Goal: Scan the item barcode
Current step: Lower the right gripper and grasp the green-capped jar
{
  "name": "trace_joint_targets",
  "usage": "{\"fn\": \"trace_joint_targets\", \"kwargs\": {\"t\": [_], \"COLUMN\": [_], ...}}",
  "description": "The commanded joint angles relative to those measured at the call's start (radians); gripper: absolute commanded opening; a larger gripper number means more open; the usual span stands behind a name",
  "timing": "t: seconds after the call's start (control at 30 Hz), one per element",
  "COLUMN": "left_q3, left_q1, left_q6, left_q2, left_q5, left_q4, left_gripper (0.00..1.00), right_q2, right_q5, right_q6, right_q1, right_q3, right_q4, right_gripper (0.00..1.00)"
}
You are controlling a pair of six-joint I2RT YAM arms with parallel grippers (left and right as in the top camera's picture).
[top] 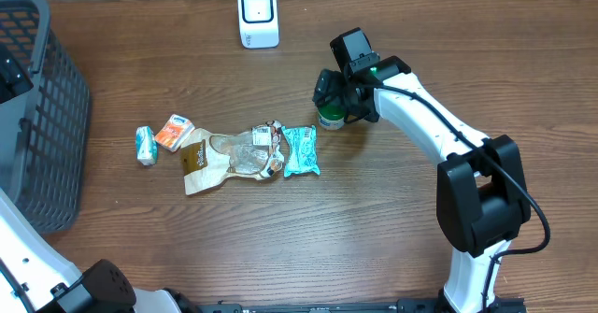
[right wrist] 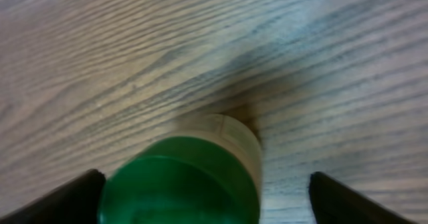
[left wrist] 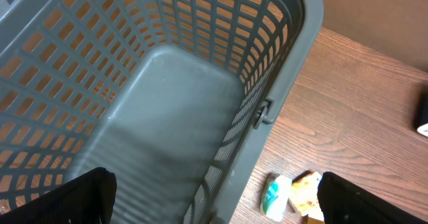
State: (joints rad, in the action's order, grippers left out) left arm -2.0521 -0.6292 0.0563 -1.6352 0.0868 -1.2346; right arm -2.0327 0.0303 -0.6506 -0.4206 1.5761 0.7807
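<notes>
Right wrist: green-lidded jar [right wrist: 179, 184] seemingly upright, lid skyward; right claw [right wrist: 206, 190] spread astride; left claw [left wrist: 214, 187] spread.

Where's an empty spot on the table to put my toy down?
The wide bare wood along the front edge of the table, below the packets, is free. So is the strip between the basket and the scanner. It is crowded in the middle, from the packets across to the green jar.

Left hand [left wrist: 214, 198] and right hand [right wrist: 208, 198], jaws wide apart.
</notes>
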Motion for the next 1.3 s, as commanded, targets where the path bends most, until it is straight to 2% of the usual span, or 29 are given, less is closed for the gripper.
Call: {"fn": "trace_joint_targets", "kwargs": {"t": [0.0,0.17,0.2,0.37,0.47,0.57,0.7,0.8,0.93,1.0,1.1,1.13,1.23,1.27], "left_q3": [0.003,0.003,0.003,0.003,0.003,0.003,0.003,0.003,0.003,0.003,0.003,0.003,0.003,0.003], "left_q1": [0.000,0.000,0.000,0.000,0.000,0.000,0.000,0.000,0.000,0.000,0.000,0.000,0.000,0.000], "left_q6": [0.015,0.015,0.015,0.015,0.015,0.015,0.015,0.015,0.015,0.015,0.015,0.015,0.015,0.015], "left_q2": [-0.003,-0.003,-0.003,-0.003,-0.003,-0.003,-0.003,-0.003,-0.003,-0.003,-0.003,-0.003,-0.003,-0.003], "left_q5": [0.008,0.008,0.008,0.008,0.008,0.008,0.008,0.008,0.008,0.008,0.008,0.008,0.008,0.008], "left_q4": [0.001,0.001,0.001,0.001,0.001,0.001,0.001,0.001,0.001,0.001,0.001,0.001,0.001,0.001], "left_gripper": [1.00,1.00,0.99,0.99,1.00,1.00,1.00,0.99,1.00,1.00,1.00,1.00,1.00,1.00], "right_q2": [0.003,0.003,0.005,0.012,0.013,0.013,0.013,0.013,0.013,0.013,0.013,0.013,0.013,0.013], "right_q5": [-0.006,-0.010,-0.010,-0.012,-0.146,-0.220,-0.218,-0.211,-0.211,-0.216,-0.216,-0.216,-0.221,-0.232], "right_q6": [0.106,0.262,0.301,0.556,0.883,1.096,1.219,1.253,1.277,1.263,1.150,1.023,0.790,0.753], "right_q1": [-0.005,-0.005,-0.005,-0.005,-0.005,-0.005,-0.005,-0.004,-0.004,-0.005,-0.005,-0.005,-0.005,-0.005], "right_q3": [-0.003,-0.003,-0.002,0.058,0.104,0.105,0.097,0.097,0.097,0.101,0.122,0.145,0.181,0.183], "right_q4": [0.006,0.043,0.053,0.162,0.261,0.317,0.337,0.338,0.340,0.340,0.341,0.341,0.369,0.375], "right_gripper": [0.83,0.59,0.58,0.59,0.59,0.63,0.65,0.68,0.79,0.80,0.81,0.89,0.99,1.00]}}
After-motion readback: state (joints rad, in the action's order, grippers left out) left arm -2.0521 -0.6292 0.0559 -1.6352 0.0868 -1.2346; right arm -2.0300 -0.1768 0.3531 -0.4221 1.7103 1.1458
